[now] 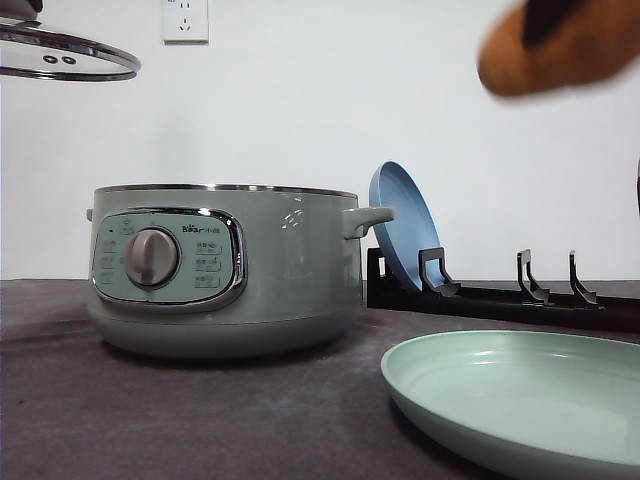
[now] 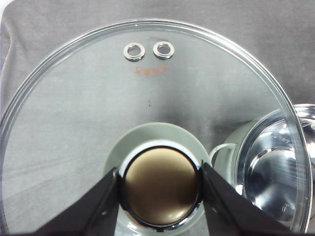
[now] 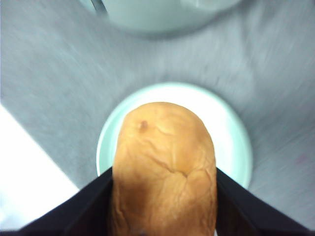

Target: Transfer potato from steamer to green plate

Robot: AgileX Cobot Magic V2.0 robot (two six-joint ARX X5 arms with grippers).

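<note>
The orange-brown potato (image 3: 165, 167) is clamped between the black fingers (image 3: 74, 211) of my right gripper (image 3: 165, 196), high in the air. Directly beneath it lies the pale green plate (image 3: 231, 142). In the front view the potato (image 1: 565, 50) hangs blurred at the upper right, above the green plate (image 1: 520, 400) at the table's near right. The sage-green steamer (image 1: 225, 270) stands open at centre left. My left gripper (image 2: 160, 184) is shut on the knob (image 2: 160, 184) of the glass lid (image 2: 88, 113), which it holds up to the left of the steamer (image 2: 275, 167).
A blue plate (image 1: 400, 225) leans upright in a black dish rack (image 1: 520, 295) behind the green plate. The lifted lid (image 1: 60, 55) hovers at the upper left. A dark grey cloth (image 1: 200, 420) covers the table. A wall socket (image 1: 185, 20) sits on the white wall.
</note>
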